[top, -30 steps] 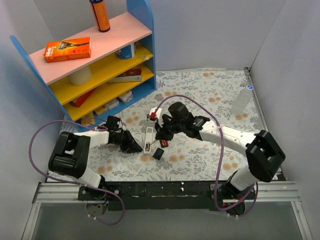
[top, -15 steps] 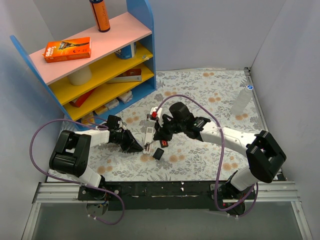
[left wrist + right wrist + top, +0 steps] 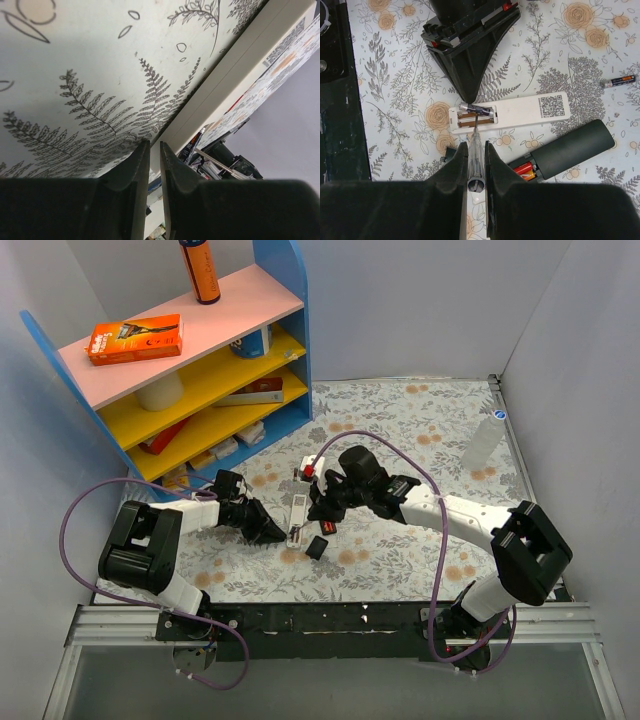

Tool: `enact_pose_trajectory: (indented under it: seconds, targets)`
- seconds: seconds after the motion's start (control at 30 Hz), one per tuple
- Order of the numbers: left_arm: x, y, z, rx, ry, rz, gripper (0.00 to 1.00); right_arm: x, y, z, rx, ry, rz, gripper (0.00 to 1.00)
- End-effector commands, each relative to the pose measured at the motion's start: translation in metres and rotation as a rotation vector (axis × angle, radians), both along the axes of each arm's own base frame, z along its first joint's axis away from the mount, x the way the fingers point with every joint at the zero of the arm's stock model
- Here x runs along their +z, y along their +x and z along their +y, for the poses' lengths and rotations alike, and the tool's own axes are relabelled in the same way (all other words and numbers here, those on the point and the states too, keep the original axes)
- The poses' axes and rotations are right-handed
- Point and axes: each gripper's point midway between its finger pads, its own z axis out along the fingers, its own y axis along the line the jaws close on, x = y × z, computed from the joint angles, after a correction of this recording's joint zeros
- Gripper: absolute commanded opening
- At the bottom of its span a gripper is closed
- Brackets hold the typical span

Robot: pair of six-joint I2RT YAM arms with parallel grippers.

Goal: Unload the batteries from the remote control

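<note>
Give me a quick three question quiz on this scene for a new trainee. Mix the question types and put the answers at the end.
1. Multiple choice: what is clamped in the right gripper? A) a slim tool B) a loose battery C) a square black cover
2. True or false: a cover closes the battery compartment of the white remote.
3. Fill in: the red batteries sit inside the ______ remote.

Key: 1 A. 2 False: the compartment is open, with a cell showing in one slot. 3 The black remote.
</note>
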Motion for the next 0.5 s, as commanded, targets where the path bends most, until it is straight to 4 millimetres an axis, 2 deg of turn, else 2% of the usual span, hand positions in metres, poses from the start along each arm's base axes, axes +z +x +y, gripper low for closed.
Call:
enact_pose_trajectory:
  seconds: [0.0,0.2,0.47]
  targets:
    - [-0.011,0.009,0.013,0.037,0.110,-0.019,0.15,0.037,0.013,0.015,0.021,0.080,-0.090,0.01]
    - [-0.011,0.027,0.026,0.073,0.207,-0.033,0.17,0.035,0.007,0.015,0.052,0.071,-0.063,0.01]
    - [-0.010,0.034,0.045,0.124,0.325,-0.028,0.20,0.043,0.011,0.019,0.044,0.087,-0.080,0.01]
